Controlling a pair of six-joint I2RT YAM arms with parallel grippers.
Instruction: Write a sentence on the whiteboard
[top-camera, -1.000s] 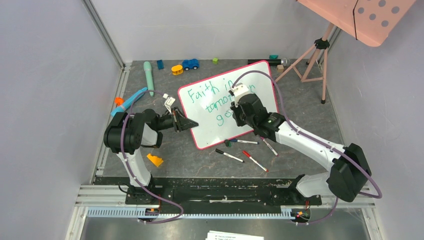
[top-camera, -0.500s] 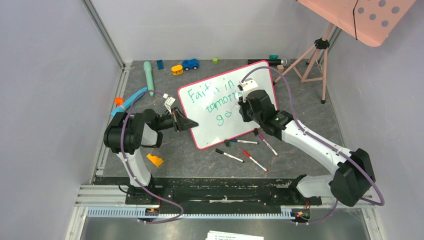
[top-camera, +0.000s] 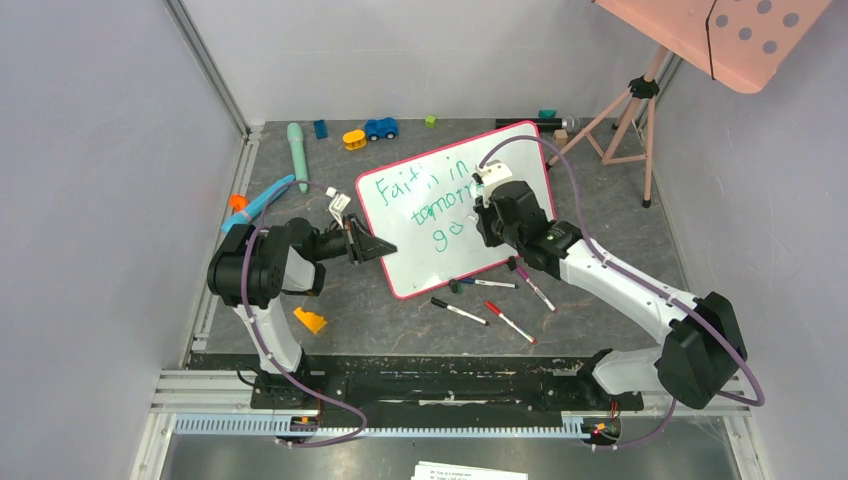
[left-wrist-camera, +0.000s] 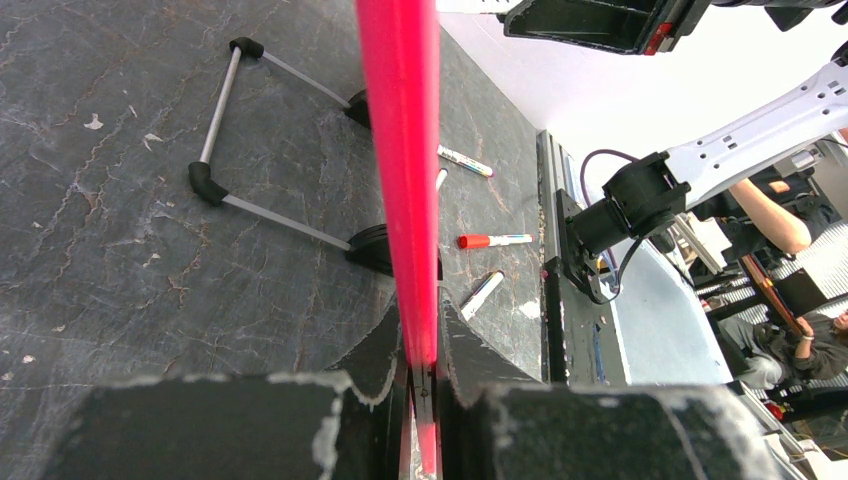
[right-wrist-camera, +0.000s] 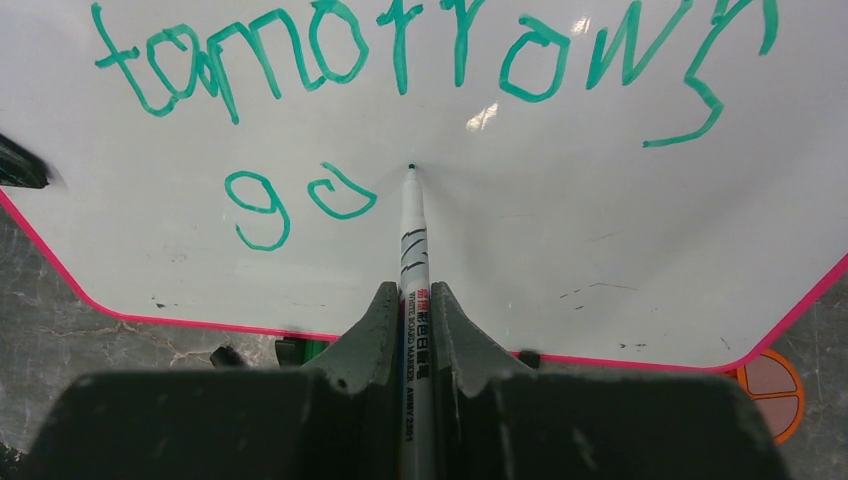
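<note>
Your right hand (right-wrist-camera: 411, 300) is clamped on a white marker (right-wrist-camera: 413, 235), the barrel pinched between both fingers (right-wrist-camera: 366, 335). The tip sits at the glossy whiteboard (right-wrist-camera: 600, 240), just right of the green "g o" on the lowest line of the sentence (right-wrist-camera: 400, 60), with "tomorrow" running above it. Below the pink rim you see grey tabletop (right-wrist-camera: 130, 355) and an orange disc (right-wrist-camera: 772, 385) by the right corner.

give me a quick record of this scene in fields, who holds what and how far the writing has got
whiteboard: propped at a tilt on the table, pink-red rim
left tool: shut on the whiteboard's rim
right tool: shut on a marker, tip at the board just right of "go"
sentence: green, roughly "Faith in" / "tomorrows" / "go", third line looks unfinished
loose markers: several on the table by the board's near edge
</note>
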